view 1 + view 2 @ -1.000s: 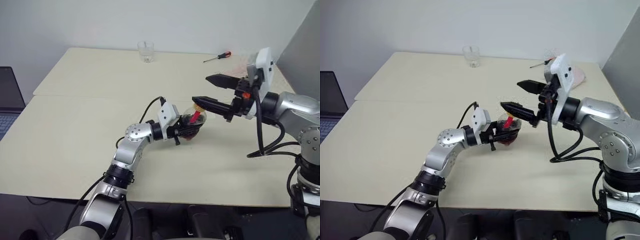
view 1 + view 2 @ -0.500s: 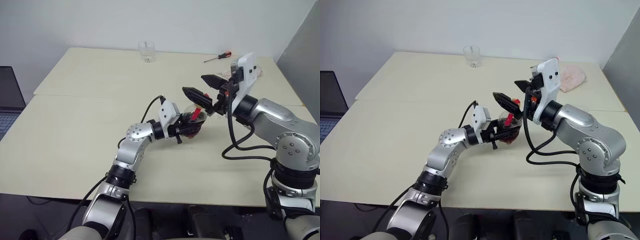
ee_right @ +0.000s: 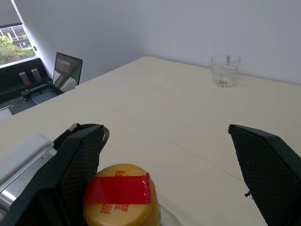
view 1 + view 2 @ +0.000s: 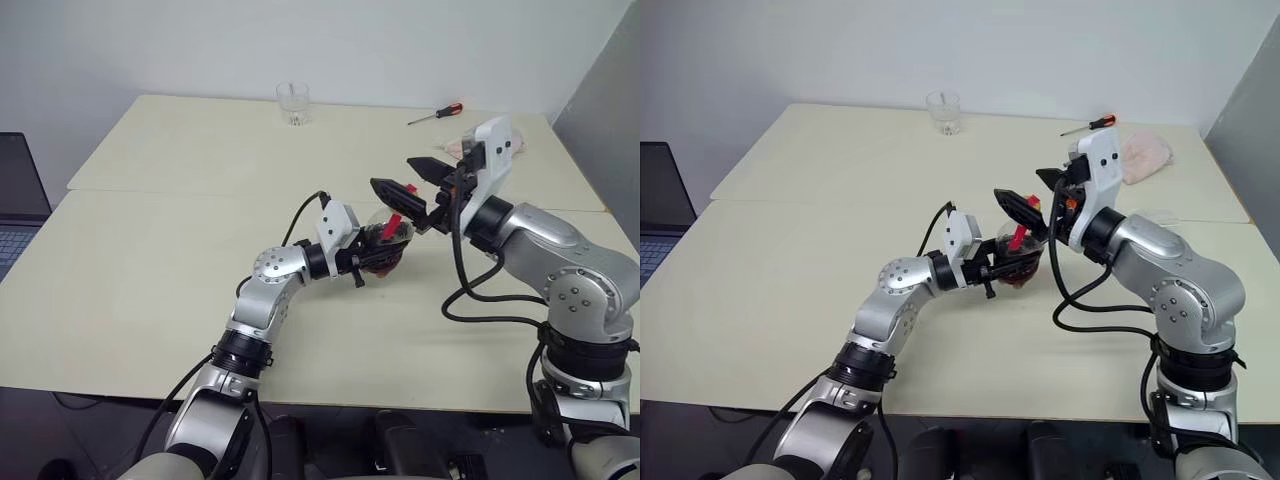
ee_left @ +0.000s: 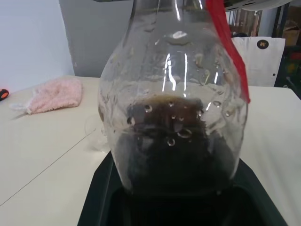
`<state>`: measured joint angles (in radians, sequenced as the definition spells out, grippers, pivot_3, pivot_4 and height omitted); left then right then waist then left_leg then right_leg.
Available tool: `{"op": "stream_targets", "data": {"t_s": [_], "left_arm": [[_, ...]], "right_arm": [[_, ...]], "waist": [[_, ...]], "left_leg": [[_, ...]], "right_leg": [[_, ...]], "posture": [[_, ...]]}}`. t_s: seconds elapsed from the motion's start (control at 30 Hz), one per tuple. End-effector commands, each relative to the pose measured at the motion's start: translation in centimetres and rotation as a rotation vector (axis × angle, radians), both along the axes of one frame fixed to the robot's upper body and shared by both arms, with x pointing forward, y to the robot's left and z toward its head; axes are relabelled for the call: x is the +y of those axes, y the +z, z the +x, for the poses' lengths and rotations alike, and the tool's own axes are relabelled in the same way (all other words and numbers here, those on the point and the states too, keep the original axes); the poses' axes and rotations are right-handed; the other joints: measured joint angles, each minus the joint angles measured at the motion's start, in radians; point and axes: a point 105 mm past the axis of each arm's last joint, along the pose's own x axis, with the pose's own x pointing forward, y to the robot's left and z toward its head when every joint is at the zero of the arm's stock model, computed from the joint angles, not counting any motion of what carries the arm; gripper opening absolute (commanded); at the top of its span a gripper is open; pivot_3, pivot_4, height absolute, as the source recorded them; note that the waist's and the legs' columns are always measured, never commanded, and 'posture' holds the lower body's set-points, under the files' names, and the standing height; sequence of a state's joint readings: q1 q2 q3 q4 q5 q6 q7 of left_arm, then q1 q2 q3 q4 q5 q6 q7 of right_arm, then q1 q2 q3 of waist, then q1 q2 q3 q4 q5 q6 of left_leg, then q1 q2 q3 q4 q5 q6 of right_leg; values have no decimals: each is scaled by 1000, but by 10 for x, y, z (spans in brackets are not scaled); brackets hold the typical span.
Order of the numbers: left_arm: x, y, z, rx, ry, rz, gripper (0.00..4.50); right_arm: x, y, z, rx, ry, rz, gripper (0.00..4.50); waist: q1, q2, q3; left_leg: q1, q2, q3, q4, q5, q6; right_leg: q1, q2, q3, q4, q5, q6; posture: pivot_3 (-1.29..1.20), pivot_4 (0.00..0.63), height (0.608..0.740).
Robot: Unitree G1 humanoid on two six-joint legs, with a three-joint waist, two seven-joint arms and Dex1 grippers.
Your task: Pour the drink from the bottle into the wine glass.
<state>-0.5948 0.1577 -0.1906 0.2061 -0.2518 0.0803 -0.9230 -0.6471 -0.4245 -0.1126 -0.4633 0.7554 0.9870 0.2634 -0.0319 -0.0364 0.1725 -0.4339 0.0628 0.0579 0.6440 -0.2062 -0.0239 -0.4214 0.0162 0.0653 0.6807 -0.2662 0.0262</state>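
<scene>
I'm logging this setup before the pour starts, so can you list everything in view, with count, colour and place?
bottle: one, clear with dark brown drink, red strip and yellow cap; mid-table, held in the left gripper.
tumbler: one, clear; far edge of the table.
screwdriver: one, red and black handle; far right of the table.
cloth: one, pink; far right corner.
wine glass: one, clear; faintly seen behind the bottle toward the cloth.
table: cream, two tops joined.
laptop: one, dark; off the table's left side.
left gripper: black, shut on the bottle's body.
right gripper: black, open, fingers either side of the cap.
</scene>
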Motion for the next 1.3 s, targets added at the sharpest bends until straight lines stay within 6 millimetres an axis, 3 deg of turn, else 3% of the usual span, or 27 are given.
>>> {"op": "stream_targets", "data": {"t_s": [0.03,0.57,0.67,0.93,1.17,1.3], "left_arm": [[0,21,-2,-73,-10,-49,1295],[0,20,-1,-78,-6,-35,1295],[1,19,-1,-78,-5,-33,1295],[1,18,0,-76,-1,-31,1295],[2,17,-1,-72,-4,-27,1294],[0,17,-3,-71,-21,-28,1283]], "right_arm": [[-19,8,1,-38,-61,1,4500],[-18,4,-19,-45,31,-40,4500],[-16,4,-22,-46,53,-44,3925],[-12,3,-30,-50,103,-66,1237],[-15,5,-35,-67,157,-106,1236],[-14,-3,-38,-58,315,-215,1236]], "waist": [[0,0,0],[0,0,0],[0,0,0],[0,0,0],[0,0,0],[1,0,0]], "left_leg": [[0,0,0,0,0,0],[0,0,0,0,0,0],[0,0,0,0,0,0],[0,0,0,0,0,0],[0,0,0,0,0,0],[0,0,0,0,0,0]], "right_leg": [[0,0,0,0,0,0],[0,0,0,0,0,1],[0,0,0,0,0,1],[0,0,0,0,0,1],[0,0,0,0,0,1],[0,0,0,0,0,1]], "posture": [[0,150,740],[0,150,740],[0,150,740],[0,150,740],[0,150,740],[0,150,740]]}}
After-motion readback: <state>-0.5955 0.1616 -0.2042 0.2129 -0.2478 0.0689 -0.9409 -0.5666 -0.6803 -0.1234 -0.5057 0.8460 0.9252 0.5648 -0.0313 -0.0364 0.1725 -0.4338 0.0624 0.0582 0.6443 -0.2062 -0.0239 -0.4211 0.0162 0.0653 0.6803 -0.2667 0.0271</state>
